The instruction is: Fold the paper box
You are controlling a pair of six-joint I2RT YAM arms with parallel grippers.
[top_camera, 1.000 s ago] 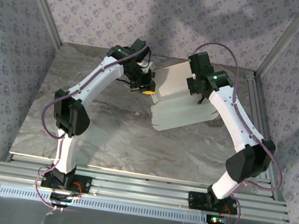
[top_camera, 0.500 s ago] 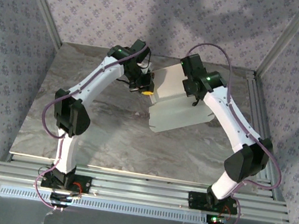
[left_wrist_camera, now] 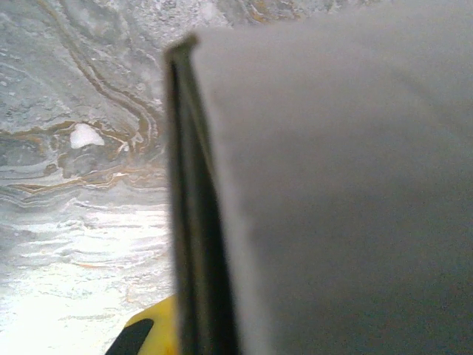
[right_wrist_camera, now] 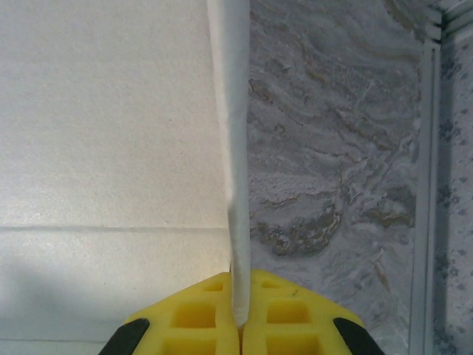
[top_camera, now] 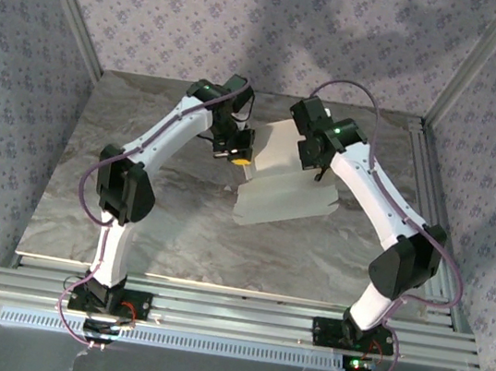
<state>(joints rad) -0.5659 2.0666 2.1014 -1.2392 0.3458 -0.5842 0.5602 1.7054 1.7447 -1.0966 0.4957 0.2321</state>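
Observation:
The paper box (top_camera: 277, 188) is a white creased blank at the back middle of the marble table (top_camera: 151, 208), partly folded, with its rear panel raised. My left gripper (top_camera: 241, 154) is shut on its left edge. In the left wrist view the raised panel (left_wrist_camera: 347, 185) looms close and grey, its dark edge running down beside one yellow finger (left_wrist_camera: 151, 334). My right gripper (top_camera: 319, 170) is shut on the right edge. In the right wrist view the thin white edge (right_wrist_camera: 235, 185) stands pinched between the yellow fingertips (right_wrist_camera: 199, 318) of the right gripper (right_wrist_camera: 239, 319), with a flat panel (right_wrist_camera: 111, 148) to the left.
Aluminium rails (top_camera: 435, 185) run along the table's right side, and a rail (right_wrist_camera: 425, 185) also shows in the right wrist view. Patterned walls (top_camera: 23, 68) close in the left, back and right. Bare marble lies in front of the box.
Both grippers have moved down, slightly left and towards the front. The box has shifted left with them and is held lower.

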